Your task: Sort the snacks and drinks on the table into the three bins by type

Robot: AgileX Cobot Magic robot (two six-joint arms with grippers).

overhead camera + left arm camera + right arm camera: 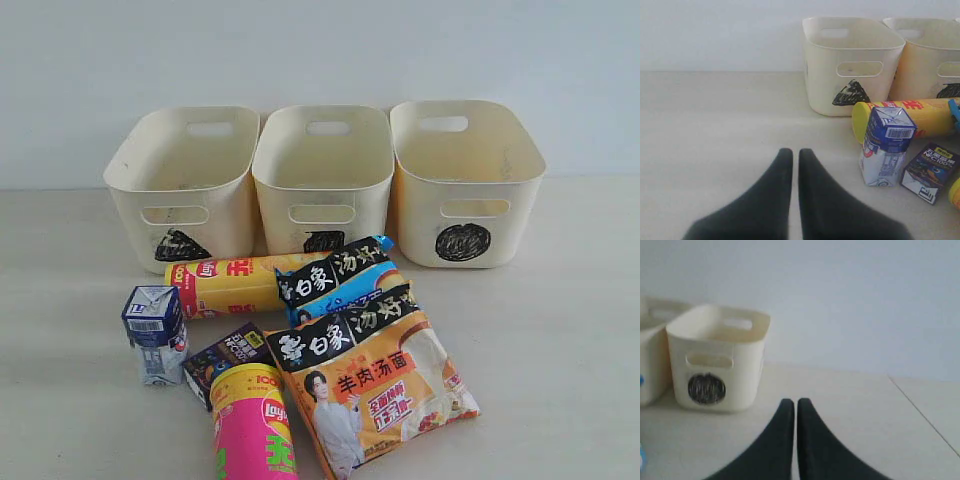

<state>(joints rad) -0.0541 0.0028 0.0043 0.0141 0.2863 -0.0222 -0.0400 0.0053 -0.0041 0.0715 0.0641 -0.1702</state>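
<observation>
Three cream bins stand in a row at the back of the table: triangle bin, square bin, circle bin. In front of them lie a yellow-orange chip tube, a blue noodle packet, an orange noodle packet and a pink chip tube. A blue-and-white carton stands upright beside a dark purple box. No gripper shows in the exterior view. My left gripper is shut and empty, left of the carton. My right gripper is shut and empty, right of the circle bin.
A plain pale wall rises behind the bins. A seam or table edge runs along the surface to the right of my right gripper. Bare table lies left of the carton and right of the orange packet.
</observation>
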